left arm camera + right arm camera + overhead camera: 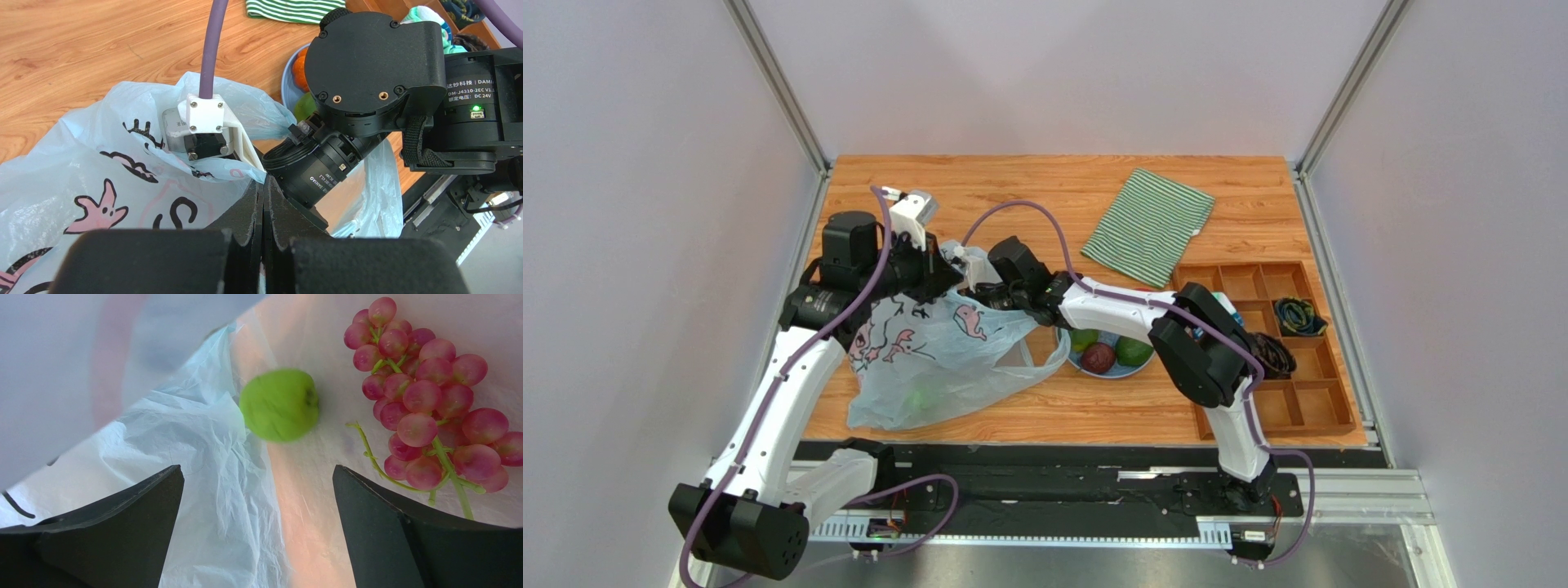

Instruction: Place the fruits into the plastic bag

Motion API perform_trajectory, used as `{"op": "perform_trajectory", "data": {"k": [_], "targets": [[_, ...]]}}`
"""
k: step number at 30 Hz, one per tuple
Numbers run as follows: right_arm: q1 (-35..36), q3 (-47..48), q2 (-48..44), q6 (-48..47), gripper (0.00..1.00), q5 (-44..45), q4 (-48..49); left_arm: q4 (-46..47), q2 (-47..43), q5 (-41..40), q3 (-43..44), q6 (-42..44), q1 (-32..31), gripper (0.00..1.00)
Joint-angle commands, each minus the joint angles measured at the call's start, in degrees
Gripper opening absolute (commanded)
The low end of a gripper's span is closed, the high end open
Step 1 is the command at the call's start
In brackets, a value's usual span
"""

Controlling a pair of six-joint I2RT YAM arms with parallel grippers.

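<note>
The plastic bag (928,355) lies left of centre, its mouth held up. My left gripper (264,184) is shut on the bag's rim (202,92). My right gripper (258,478) reaches into the bag mouth with its fingers (116,533) wide open and nothing between them. Inside the bag, beyond those fingers, lie a bright green fruit (280,404) and red-purple grapes (423,398). A blue plate (1100,368) right of the bag holds a green fruit (1133,352), a dark purple one (1098,357) and another green one (1084,338). An orange fruit (299,67) shows in the left wrist view.
A green striped cloth (1149,224) lies at the back. A wooden compartment tray (1308,404) stands at the right with dark items in its cells. My right arm (1136,312) stretches over the plate's far side towards the bag.
</note>
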Motion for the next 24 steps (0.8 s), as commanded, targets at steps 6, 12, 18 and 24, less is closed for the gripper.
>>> {"op": "perform_trajectory", "data": {"k": [6,12,18,24], "targets": [[0.2,0.5,-3.6,-1.0,0.94,1.4,2.7,1.4,-0.3,0.2,1.4,0.4,0.3,0.00],[-1.7,-3.9,-8.6,-1.0,0.92,5.9,2.9,1.3,-0.8,-0.9,1.5,0.6,0.3,0.00],[-3.7,-8.7,-17.8,-3.5,0.90,15.7,-0.6,1.2,-0.8,-1.2,1.4,0.6,0.3,0.00],[-4.2,-12.0,-27.1,-7.7,0.91,27.9,-7.9,1.1,-1.1,-2.0,1.5,0.5,0.3,0.00]]}}
